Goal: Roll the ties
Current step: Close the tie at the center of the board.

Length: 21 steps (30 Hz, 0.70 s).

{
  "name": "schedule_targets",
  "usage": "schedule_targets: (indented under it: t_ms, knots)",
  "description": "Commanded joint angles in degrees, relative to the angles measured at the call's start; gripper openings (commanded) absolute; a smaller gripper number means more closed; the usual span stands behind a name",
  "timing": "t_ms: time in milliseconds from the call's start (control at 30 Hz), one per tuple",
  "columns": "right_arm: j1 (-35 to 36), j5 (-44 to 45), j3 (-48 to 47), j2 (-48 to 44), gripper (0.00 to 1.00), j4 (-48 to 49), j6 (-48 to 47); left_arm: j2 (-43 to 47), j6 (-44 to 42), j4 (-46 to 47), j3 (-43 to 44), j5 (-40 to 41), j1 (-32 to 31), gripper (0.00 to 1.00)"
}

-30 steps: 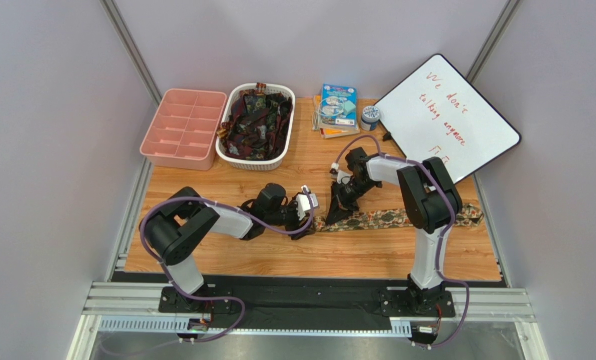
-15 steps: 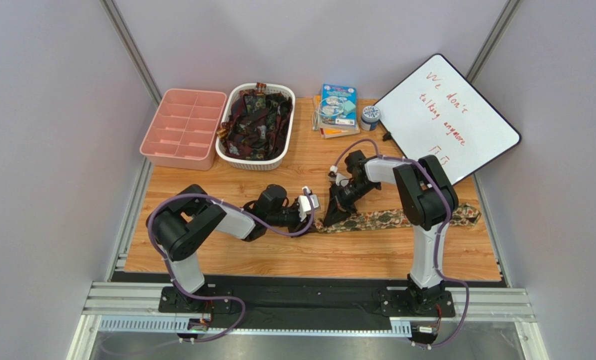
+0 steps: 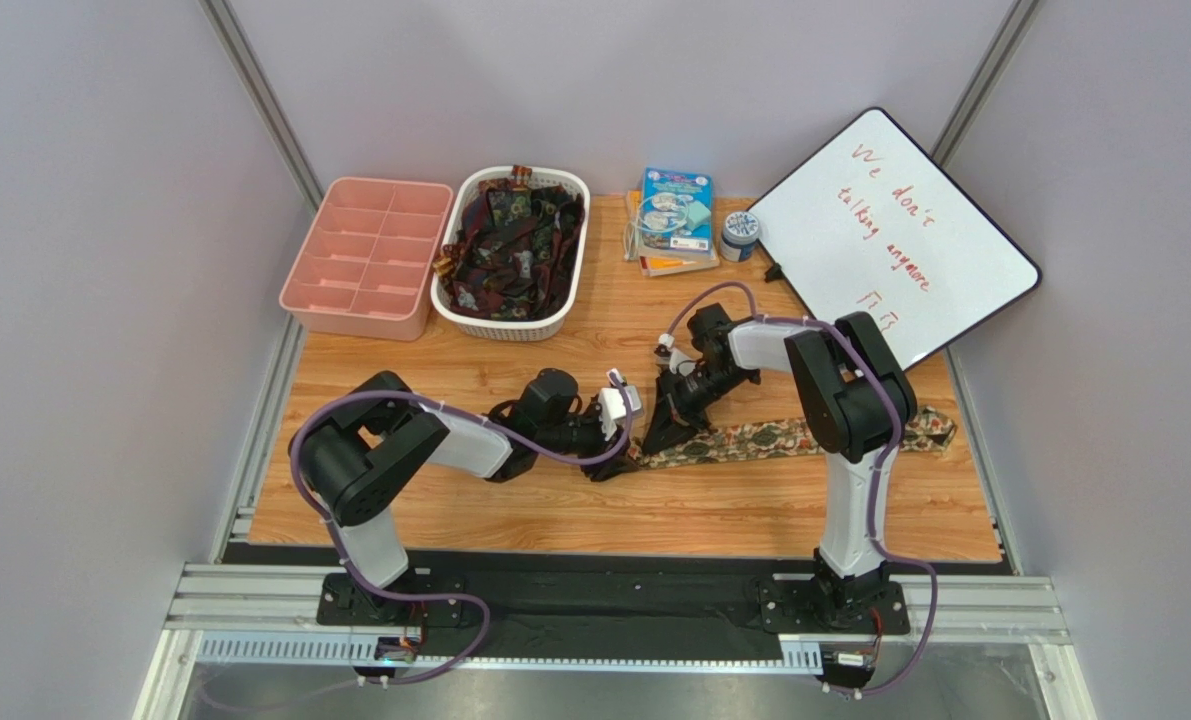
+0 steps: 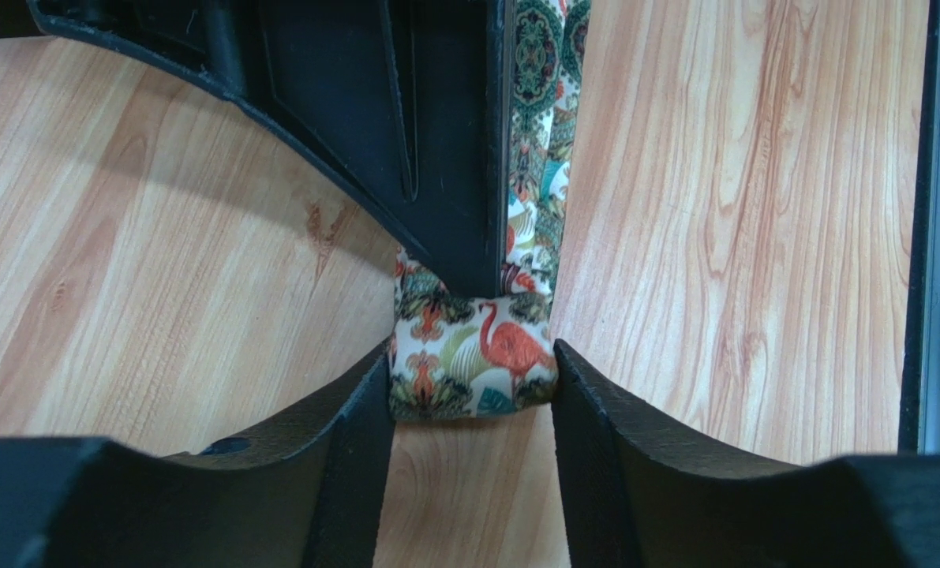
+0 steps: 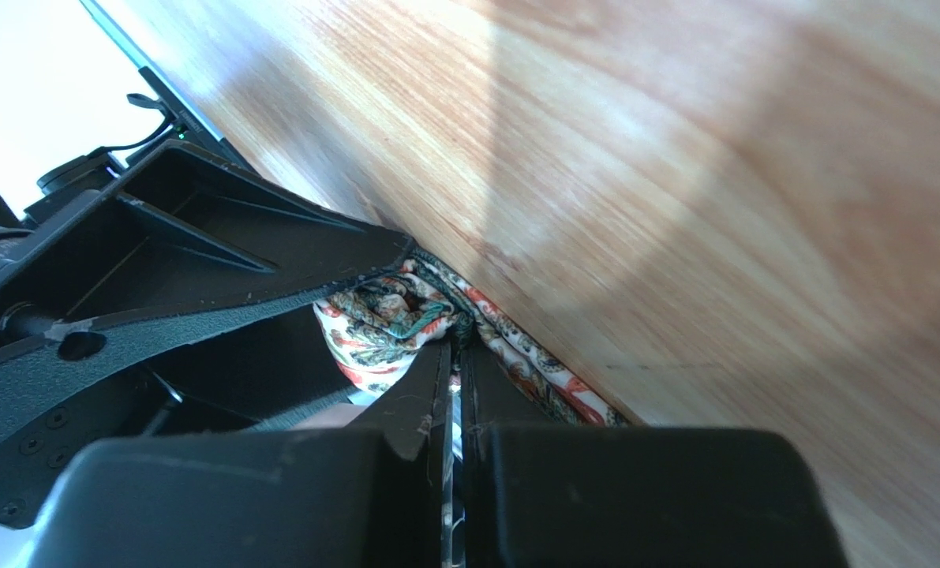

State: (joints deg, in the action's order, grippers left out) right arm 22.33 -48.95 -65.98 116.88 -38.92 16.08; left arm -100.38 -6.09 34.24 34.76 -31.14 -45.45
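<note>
here, mid-roll, my left gripper (image 4: 469,376) clasped the rolled end of the tie (image 4: 477,355) while my clenched right gripper (image 5: 453,348) pinched it; next, i judged, another tight turn

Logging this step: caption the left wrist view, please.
Mid-roll: left gripper clasps the flamingo-print tie's folded end on the wooden table, right gripper shut against it.

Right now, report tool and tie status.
Left tool straddles folded end of tie, grip unclear. Right tool shut, tips on tie just behind the fold. Rest of tie flat along table.
</note>
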Motion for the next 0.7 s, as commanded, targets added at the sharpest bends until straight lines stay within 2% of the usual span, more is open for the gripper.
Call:
schedule_targets:
  t_ms: [0, 133, 367, 433, 467, 600, 667]
  knots:
    - [1.4, 12.56, 2.43, 2.56, 0.0, 8.15, -0.96, -0.08, 3.1, 0.3, -0.84, 0.46, -1.48, 0.61]
    - [1.14, 12.48, 2.78, 2.65, 0.0, 8.24, -1.4, -0.43, 2.49, 1.18, -2.33, 1.6, -1.4, 0.59]
    - [0.96, 11.16, 2.43, 2.91, 0.0, 7.72, -2.1, 0.8, -0.84, -0.22, -2.33, 2.31, -1.04, 0.4]
    - [1.05, 9.06, 1.47, 2.74, 0.01, 6.76, -2.45, 0.71, -2.6, -4.67, -0.5, 3.53, -1.13, 0.33]
    - [0.97, 8.35, 1.03, 2.48, 0.03, 6.23, -2.71, 0.71, -3.31, -6.71, 0.47, 4.06, -1.3, 0.31]
    - [0.53, 5.62, -0.47, -1.29, 0.24, 3.15, -3.77, 1.67, -8.05, -15.41, 5.04, 6.35, -1.83, 0.27]
    - [-0.17, 5.27, -1.52, -3.49, 0.29, -0.01, -5.34, 1.94, -9.11, -21.48, 6.8, 7.58, -1.83, 0.27]
